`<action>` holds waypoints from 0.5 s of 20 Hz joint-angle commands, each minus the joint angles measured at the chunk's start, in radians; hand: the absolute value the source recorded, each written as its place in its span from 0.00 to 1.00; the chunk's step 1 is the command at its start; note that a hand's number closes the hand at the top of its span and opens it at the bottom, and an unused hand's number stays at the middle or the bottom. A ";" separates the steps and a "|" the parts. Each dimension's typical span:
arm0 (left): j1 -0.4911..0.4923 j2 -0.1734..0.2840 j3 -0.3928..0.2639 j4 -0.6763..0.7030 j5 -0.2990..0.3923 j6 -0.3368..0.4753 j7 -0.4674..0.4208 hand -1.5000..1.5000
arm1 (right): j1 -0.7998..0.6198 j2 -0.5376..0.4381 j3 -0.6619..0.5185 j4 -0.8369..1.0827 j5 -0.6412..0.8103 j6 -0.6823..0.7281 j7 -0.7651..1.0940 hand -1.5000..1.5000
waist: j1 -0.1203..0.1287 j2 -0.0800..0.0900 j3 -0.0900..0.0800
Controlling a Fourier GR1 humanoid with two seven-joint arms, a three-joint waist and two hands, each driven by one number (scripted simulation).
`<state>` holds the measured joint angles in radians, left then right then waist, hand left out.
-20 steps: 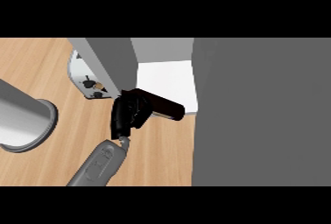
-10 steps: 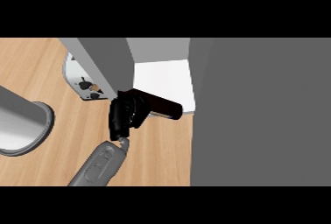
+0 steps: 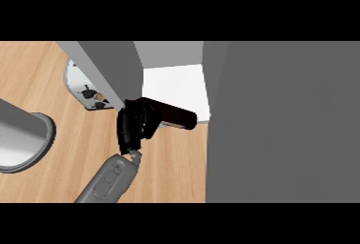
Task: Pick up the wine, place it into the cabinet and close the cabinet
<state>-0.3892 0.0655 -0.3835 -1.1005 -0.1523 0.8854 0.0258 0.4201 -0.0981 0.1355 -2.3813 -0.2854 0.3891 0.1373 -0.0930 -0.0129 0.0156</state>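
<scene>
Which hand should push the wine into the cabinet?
Probably the left hand: it is the only one showing, curled round the wine bottle right at the cabinet's open front.

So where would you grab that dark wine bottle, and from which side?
Round the body, as the hand does now: its fingers curl round the bottle's left part. The bottle lies tilted at the cabinet's opening, its right end free. Coming from the lower left, along the forearm, seems best, since the grey door blocks the right.
</scene>
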 commanded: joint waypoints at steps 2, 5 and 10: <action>-0.229 0.048 -0.002 0.221 -0.074 -0.073 0.046 1.00 | -0.010 -0.002 0.005 -0.038 -0.048 0.004 0.011 0.00 | -0.048 0.045 -0.014; -0.239 0.052 -0.053 0.220 -0.120 -0.070 0.066 1.00 | -0.013 -0.005 -0.002 -0.018 -0.053 0.007 0.010 0.00 | -0.043 0.042 -0.013; -0.261 0.029 -0.075 0.218 -0.141 -0.045 0.129 1.00 | 0.001 -0.006 -0.004 -0.043 -0.068 0.011 0.009 0.00 | -0.054 0.038 -0.014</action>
<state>-0.4070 0.1191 -0.4660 -1.0847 -0.2585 0.9421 0.1204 0.4049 -0.1007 0.1398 -2.3760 -0.2933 0.4008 0.1314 -0.1064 -0.0096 0.0150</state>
